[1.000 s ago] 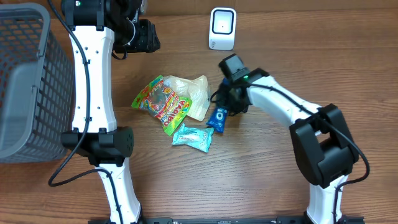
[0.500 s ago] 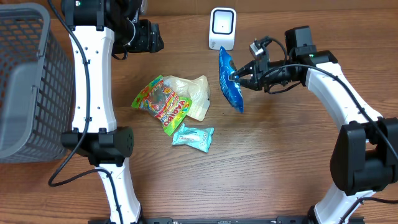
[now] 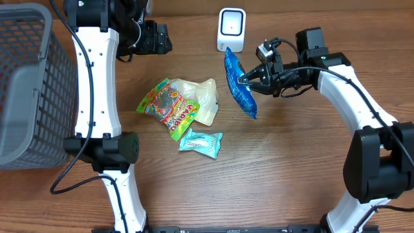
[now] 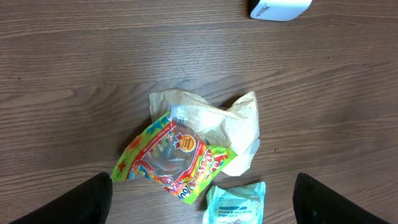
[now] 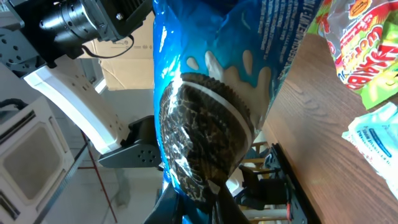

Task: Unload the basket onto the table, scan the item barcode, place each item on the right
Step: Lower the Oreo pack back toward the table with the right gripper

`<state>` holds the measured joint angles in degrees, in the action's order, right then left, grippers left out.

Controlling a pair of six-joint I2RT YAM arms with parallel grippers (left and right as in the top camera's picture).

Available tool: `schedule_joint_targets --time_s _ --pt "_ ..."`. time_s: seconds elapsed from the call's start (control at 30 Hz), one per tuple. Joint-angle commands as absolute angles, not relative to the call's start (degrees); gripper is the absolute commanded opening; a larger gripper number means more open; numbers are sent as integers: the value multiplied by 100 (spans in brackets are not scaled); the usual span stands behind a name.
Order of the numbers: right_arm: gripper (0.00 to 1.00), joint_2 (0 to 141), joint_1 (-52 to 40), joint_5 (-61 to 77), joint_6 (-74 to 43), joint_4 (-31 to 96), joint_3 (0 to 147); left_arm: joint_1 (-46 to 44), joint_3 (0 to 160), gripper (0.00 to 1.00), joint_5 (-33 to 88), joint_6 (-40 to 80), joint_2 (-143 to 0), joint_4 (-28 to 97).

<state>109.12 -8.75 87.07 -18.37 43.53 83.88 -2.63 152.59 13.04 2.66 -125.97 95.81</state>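
Brown wood-grain desk (image 3: 278, 168) fills the overhead view, with a grey mesh basket (image 3: 29, 77) at its left edge and a white scanner (image 3: 231, 30) standing at the far side. From above it is plain that the right pincer (image 3: 246, 79) is clamped on the edge of a blue cookie packet (image 3: 239, 87), which hangs tilted just in front of the scanner. The right wrist view adds what the top view cannot: the packet's printed face with a dark sandwich cookie, so close that it hides much of the desk beyond. The left pincer (image 3: 158, 37) hovers at the far side, well apart from the packet. Its wrist view shows its dark fingers (image 4: 74, 202) spread wide at the lower corners. Under it a colourful gummy bag (image 4: 171, 158) rests on a crumpled pale bag (image 4: 230, 124), and a teal packet (image 4: 236, 202) lies just beside them.
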Motion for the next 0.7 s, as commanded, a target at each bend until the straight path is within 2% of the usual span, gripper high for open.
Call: schedule_joint_targets --time_s 0.0,0.13,0.2,0.37,0.47,0.67 --pt "4 10790 -886 8997 -1750 4370 8442 -316 15235 84 1361 283 -12438 9574" --pt "4 10790 -886 8541 -1603 4477 8440 -318 15235 86 1363 285 -12438 9579" --pt "4 10790 -888 7026 -1601 5057 8440 -320 15235 91 1363 349 -12438 9574" --pt "4 10790 -1076 3470 -1629 6112 8440 -346 15235 95 1361 349 -12438 9574" --pt "4 10768 -1382 2132 -1671 6283 8451 -344 15235 100 1356 346 -12438 9577" --pt "4 10768 -2298 -663 -2128 6292 8466 -344 15235 100 1361 349 -12438 9577"
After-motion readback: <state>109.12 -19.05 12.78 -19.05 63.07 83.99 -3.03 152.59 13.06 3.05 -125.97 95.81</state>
